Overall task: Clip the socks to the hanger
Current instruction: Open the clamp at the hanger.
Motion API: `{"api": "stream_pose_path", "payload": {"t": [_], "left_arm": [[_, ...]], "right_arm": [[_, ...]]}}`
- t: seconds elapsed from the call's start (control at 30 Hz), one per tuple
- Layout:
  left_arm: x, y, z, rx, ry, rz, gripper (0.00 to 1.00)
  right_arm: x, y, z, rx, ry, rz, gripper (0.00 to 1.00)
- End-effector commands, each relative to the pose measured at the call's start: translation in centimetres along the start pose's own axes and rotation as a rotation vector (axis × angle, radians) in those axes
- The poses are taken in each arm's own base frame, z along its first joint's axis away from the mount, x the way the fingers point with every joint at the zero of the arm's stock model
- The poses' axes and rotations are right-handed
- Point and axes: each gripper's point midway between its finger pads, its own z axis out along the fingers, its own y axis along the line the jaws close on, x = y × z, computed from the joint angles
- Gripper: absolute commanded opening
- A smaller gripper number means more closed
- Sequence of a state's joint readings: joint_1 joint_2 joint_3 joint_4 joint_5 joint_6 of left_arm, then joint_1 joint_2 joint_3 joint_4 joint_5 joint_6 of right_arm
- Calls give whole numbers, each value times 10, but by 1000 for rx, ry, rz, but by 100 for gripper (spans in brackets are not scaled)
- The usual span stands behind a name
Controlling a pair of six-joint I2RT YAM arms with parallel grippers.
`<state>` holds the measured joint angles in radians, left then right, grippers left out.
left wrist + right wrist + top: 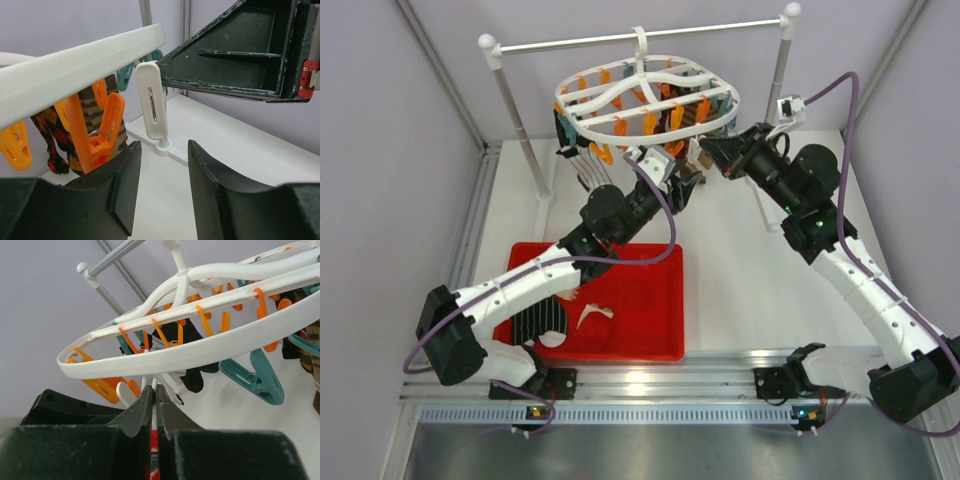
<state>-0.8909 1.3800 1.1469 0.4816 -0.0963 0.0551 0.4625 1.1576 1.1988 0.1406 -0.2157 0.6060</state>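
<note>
The left arm (535, 272) and right arm (865, 280) stretch forward from their bases, wrists converging. The left end effector (164, 145) has its jaws parted; the right end effector (151, 390) has its fingers pressed together.

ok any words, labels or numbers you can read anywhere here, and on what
None can be read.
Hanger, clips, tray: no print shows.
Red part on the right gripper: too blurred to tell if it bears text.

Striped sock (541, 322), lower left, partly under arm (520, 280); hanger (75, 65) cut by left edge; brown sock (93, 107) half behind orange clip (100, 135).
</note>
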Motion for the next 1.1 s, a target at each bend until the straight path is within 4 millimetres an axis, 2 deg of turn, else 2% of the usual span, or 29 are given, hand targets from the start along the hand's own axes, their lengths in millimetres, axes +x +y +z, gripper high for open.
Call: {"api": "stream_pose_path", "payload": {"t": [0.0, 0.27, 0.37, 0.53, 0.57, 0.6, 0.63, 0.67, 0.7, 0.73, 0.77, 0.83, 1.07], "left_arm": [[-49, 1, 7, -6, -157, -20, 48], [-54, 7, 21, -19, -184, -5, 48], [-59, 3, 22, 9, -206, 23, 44], [-49, 2, 22, 18, -168, 45, 28], [-48, 3, 22, 15, -164, 50, 16], [-44, 2, 22, 19, -157, 57, 11], [-43, 1, 22, 30, -155, 68, 7], [-43, -1, 21, 41, -157, 73, 0], [-42, -1, 20, 44, -154, 80, 0], [-40, -2, 20, 49, -151, 79, 0], [-39, -2, 19, 52, -150, 84, 0], [-35, -4, 19, 61, -147, 96, 0], [-31, -8, 19, 89, -144, 103, 0]], "right_arm": [[-15, 27, -9, -89, -25, 21, 0], [-11, 31, -12, -141, 3, 44, 0], [-10, 31, -14, -145, 4, 46, 0], [-9, 34, -11, -172, 13, 55, 0], [-9, 36, -11, -186, 16, 63, 0], [-7, 36, -11, -188, 24, 67, 1], [-6, 36, -12, -189, 28, 69, 12], [-7, 35, -13, -186, 26, 66, 19], [-9, 36, -14, -186, 24, 64, 26], [-14, 36, -17, -186, 14, 54, 44], [-18, 36, -18, -186, 3, 37, 49], [-24, 38, -19, -197, -10, 20, 55], [-19, 53, -17, -296, 43, 52, 55]]}}
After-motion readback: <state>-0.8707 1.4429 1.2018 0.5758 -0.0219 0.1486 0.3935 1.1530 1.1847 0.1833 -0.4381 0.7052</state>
